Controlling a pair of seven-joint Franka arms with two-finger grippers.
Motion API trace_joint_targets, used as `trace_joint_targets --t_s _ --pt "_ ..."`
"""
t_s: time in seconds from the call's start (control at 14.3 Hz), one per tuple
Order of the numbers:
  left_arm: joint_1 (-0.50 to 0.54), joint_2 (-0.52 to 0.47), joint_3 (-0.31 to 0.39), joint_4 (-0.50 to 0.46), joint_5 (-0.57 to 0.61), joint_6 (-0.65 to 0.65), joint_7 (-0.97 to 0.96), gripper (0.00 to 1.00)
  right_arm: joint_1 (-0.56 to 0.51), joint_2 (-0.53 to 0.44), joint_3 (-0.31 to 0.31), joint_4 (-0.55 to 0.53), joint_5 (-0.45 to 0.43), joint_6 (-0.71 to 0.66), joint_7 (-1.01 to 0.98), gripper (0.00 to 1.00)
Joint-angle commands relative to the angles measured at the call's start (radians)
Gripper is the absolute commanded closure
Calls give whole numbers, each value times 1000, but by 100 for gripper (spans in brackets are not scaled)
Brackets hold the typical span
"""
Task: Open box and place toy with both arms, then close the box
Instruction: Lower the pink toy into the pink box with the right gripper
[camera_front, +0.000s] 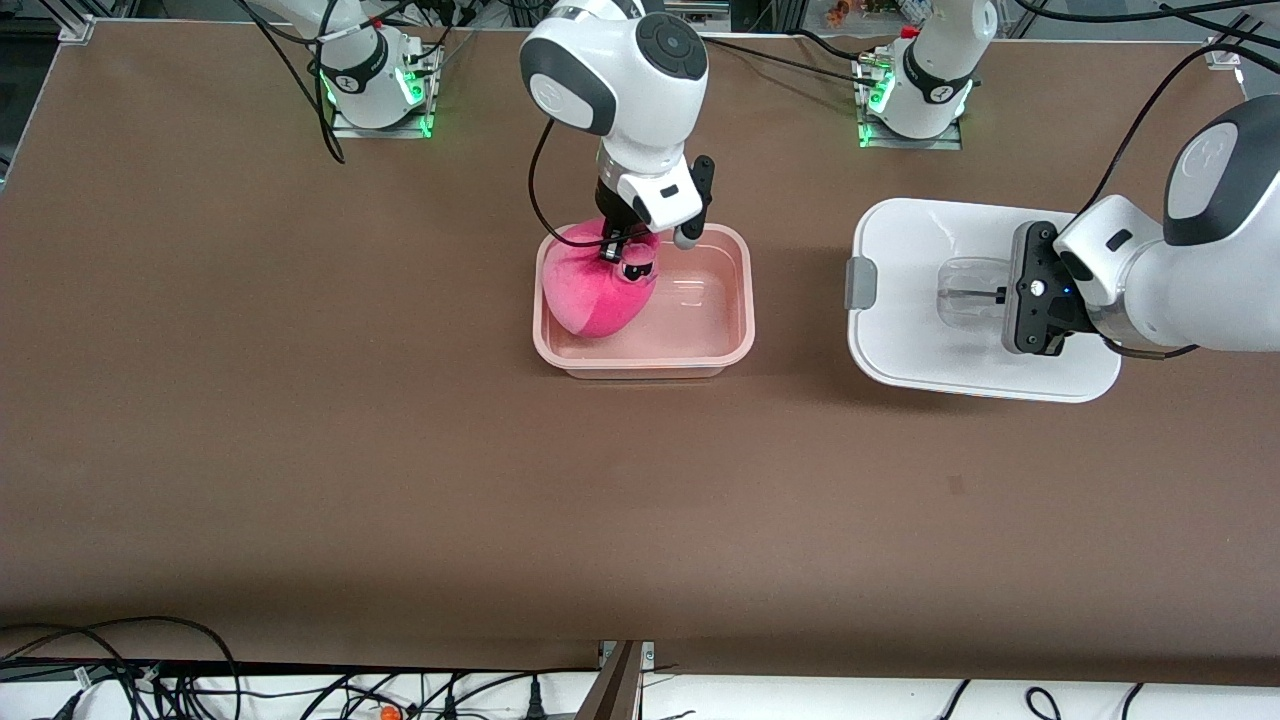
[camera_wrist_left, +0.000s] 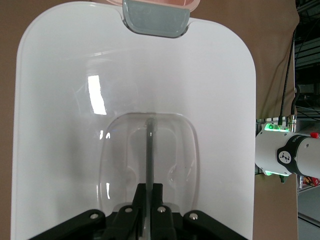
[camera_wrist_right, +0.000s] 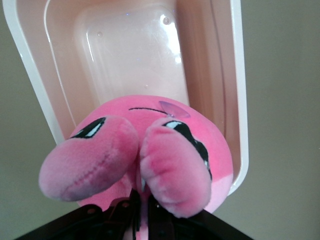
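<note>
Your right gripper (camera_front: 617, 245) has its jaws pinched on the bright pink plush toy (camera_front: 592, 285), which hangs above the open translucent pinkish plastic box (camera_front: 645, 355) at the end toward the right arm. Your left gripper (camera_front: 1000, 296) has its jaws pressed together on the clear recessed handle (camera_wrist_left: 148, 135) of the white rounded lid (camera_front: 920, 230), held up above the brown table (camera_front: 400, 450) beside the box, toward the left arm's end.

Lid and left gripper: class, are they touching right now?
Touching. In the left wrist view, the left gripper is shut on the thin clear handle in the lid recess; the front view agrees.
</note>
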Motion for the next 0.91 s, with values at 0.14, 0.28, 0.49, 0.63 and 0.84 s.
trace_joint_targets --t_s 0.14,0.28,0.49,0.63,0.84 --pt "3 2 -2 8 -21 -8 23 100 30 53 -10 47 -47 -14 -19 100" --pt "3 4 -2 8 -21 -8 25 100 46 88 -26 49 -55 -11 -14 100" --pt "5 4 -2 7 -21 -8 25 100 108 141 -91 52 -55 43 21 100" --pt "3 5 -2 7 -21 -8 25 100 176 173 -155 52 -68 114 43 100" --pt "3 10 -2 7 -21 -8 26 100 272 223 -256 53 -102 289 139 0"
